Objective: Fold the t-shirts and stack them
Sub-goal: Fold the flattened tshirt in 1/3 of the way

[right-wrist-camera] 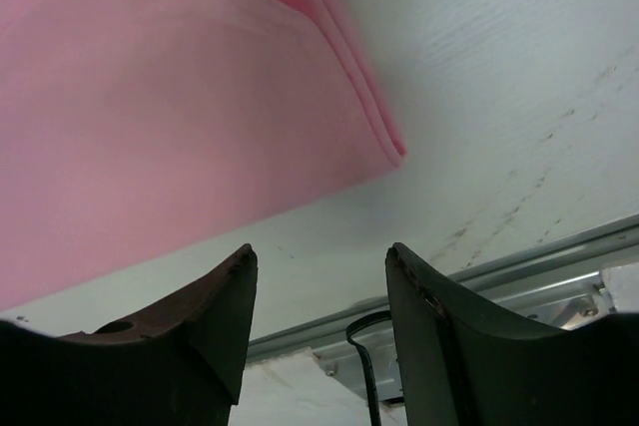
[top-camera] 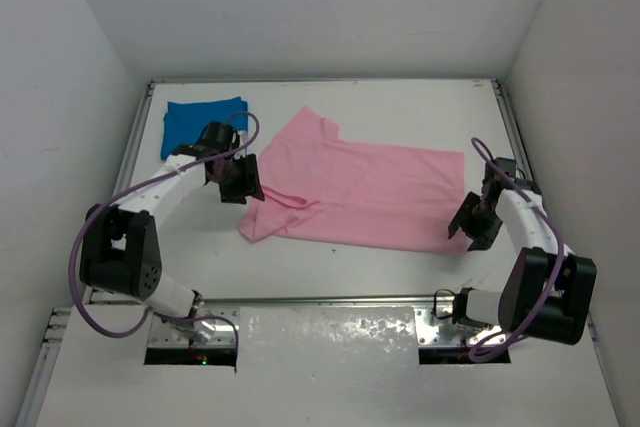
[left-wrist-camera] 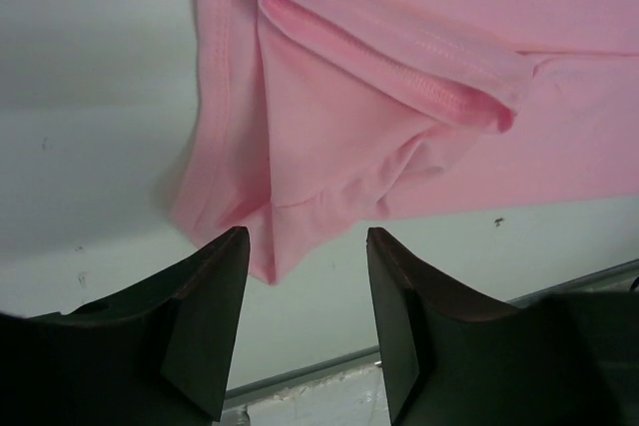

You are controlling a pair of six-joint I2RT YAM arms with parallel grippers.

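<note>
- Nearest us, the right gripper [right-wrist-camera: 319, 251] hangs over the near right corner of the pink t-shirt [top-camera: 370, 187]. Its jaws stand well apart with nothing between them. The doubled corner lies just beyond the tips, slightly to the far side.
- Across on the left, the left gripper [left-wrist-camera: 308, 236] sits at the shirt's near left corner. Its jaws are parted too and hold nothing. The pointed corner of cloth lies flat on the table [top-camera: 400, 107], just ahead of the gap, with a tucked sleeve [left-wrist-camera: 399, 67] beyond it.
- The pink t-shirt lies mid-table, its long axis running left to right, so each arm has one end of the near edge. We judge the coming fold turns on both corners being pinched together.
- Farthest, at the far left, the blue t-shirt [top-camera: 203, 122] rests as a small folded rectangle, nearer the left arm and apart from the pink one.
- We see no containers anywhere.
</note>
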